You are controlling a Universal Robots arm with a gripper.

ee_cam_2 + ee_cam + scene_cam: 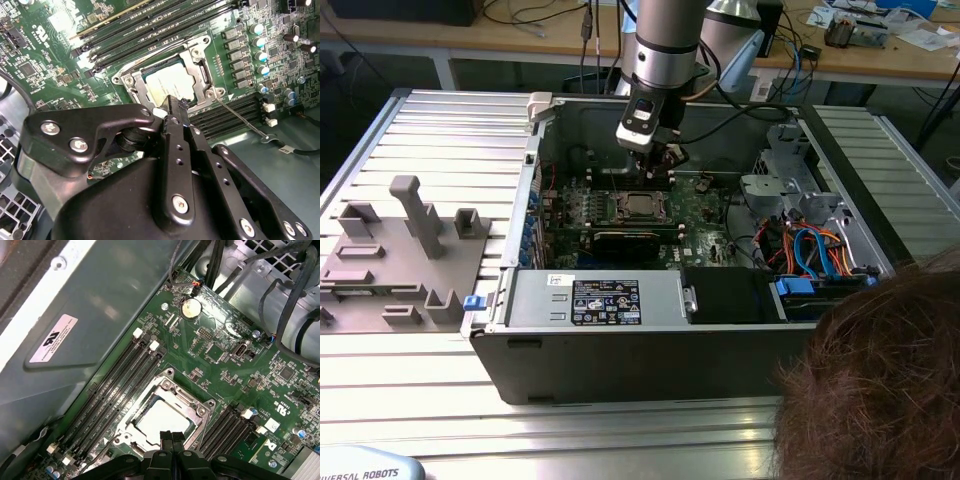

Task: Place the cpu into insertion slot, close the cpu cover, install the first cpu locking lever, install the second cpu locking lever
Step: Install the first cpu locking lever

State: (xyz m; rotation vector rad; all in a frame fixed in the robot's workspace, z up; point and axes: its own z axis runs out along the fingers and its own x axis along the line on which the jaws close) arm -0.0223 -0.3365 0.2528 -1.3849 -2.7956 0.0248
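The cpu [640, 206] lies in its socket on the green board, its silver top showing in both wrist views [170, 82] [161, 421]. The cpu cover [196, 54] [175, 396] lies flat around it as a silvery frame. A thin wire locking lever [244, 120] sticks out from the socket corner over the memory slots. My gripper [663, 165] hangs just above the socket's edge, its two black fingers pressed together [167, 438] with nothing between them. In the second wrist view the fingertips [175, 107] cover the socket's near edge.
The open case walls [535, 150] surround the board. A black card [630, 238] lies beside the socket, with a drive cage and cables [810, 245] at the exterior view's right. Grey fixtures [415, 225] stand outside on the left. A person's head [880, 380] is in the foreground.
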